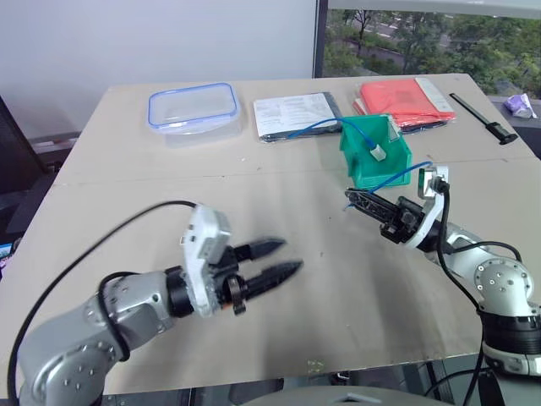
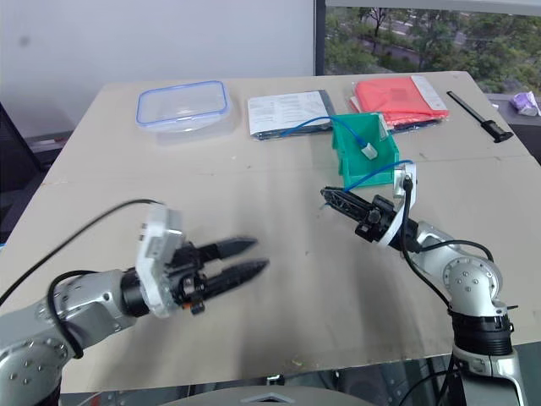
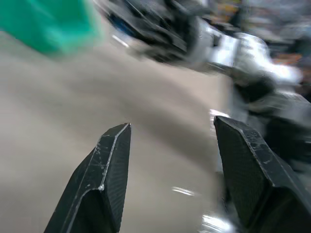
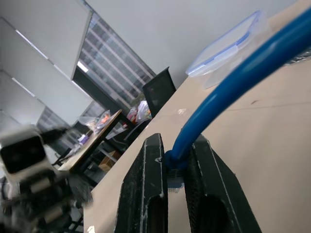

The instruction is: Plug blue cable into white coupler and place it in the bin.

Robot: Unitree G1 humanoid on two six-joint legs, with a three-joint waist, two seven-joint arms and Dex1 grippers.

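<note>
Blue cable (image 4: 252,63) sits pinched at 1 end between the clenched fingers of our right gripper (image 1: 353,198); from there it arcs up over the gripper toward the bin (image 1: 376,154), though we cannot tell whether this short cord reaches inside it.

Going from the left: our left gripper (image 1: 275,260) hovers over the bare near-left part of the table (image 1: 127,182), pointing toward the right; its 2 black fingers (image 3: 104,170) stand apart with nothing between them, released. Behind it, toward the far left of the table, lies a clear shallow box with a blue rim (image 1: 193,107); just to the right of that box rests a printed sheet in a dark sleeve (image 1: 296,114).

Right of centre stands the green bin, its cut-away front facing our right arm; a small white block (image 1: 379,154) lies inside it on the end of a blue cord (image 1: 313,128) that trails out over the bin's rim and across the printed sheet; we cannot tell whether this block is the white coupler.

Our right gripper points leftward just in front of the bin, near it but not touching. Farther back and to the right lie a red folder (image 1: 403,103), then a black pen-like tool (image 1: 483,118), and at the far right edge a small purple-and-white object (image 1: 520,105).
</note>
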